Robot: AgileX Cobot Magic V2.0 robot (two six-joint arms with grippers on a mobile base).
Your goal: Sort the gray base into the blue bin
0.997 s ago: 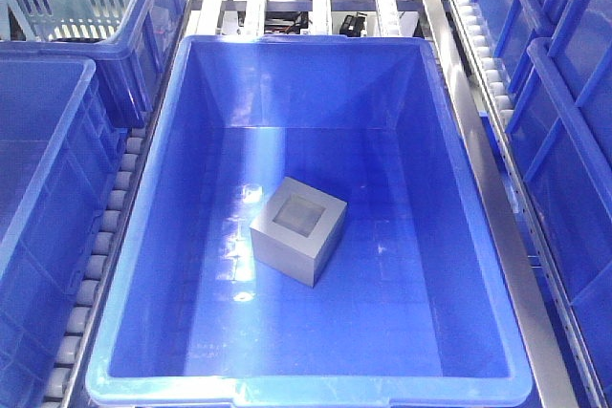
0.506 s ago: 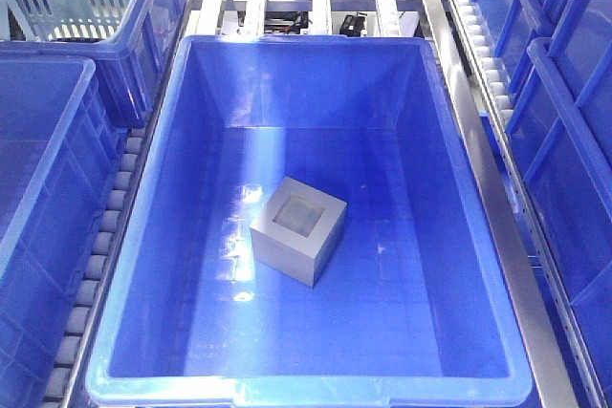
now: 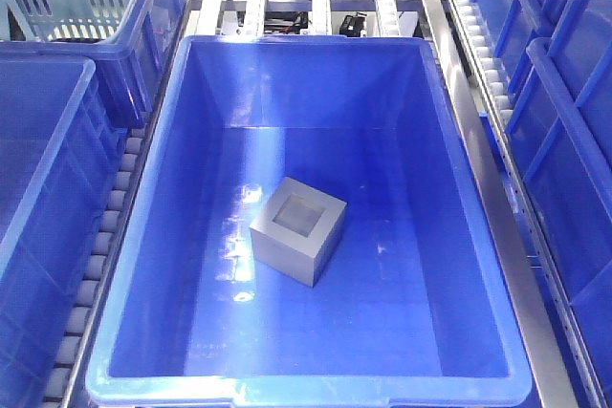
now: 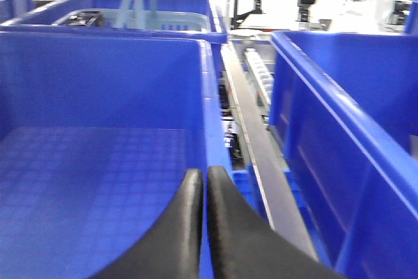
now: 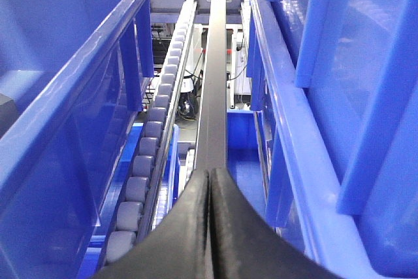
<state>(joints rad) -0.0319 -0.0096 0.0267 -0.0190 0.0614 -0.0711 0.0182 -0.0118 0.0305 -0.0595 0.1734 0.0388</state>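
Both claws, left (image 4: 204, 181) and right (image 5: 209, 184), are sitting pressed together, empty; base (image 3: 298, 231) is lying in bin (image 3: 306, 394), so only needless re-grabbing risks dislodging it.

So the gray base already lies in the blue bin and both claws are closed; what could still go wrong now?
Two modest risks. The left claw hangs shut right above the rim of a neighboring blue crate, so a careless move might bump it. The right claw sits shut in the narrow gap over the metal rail and roller track; a sideways swing could scrape them. The gray base rests flat in the blue bin.
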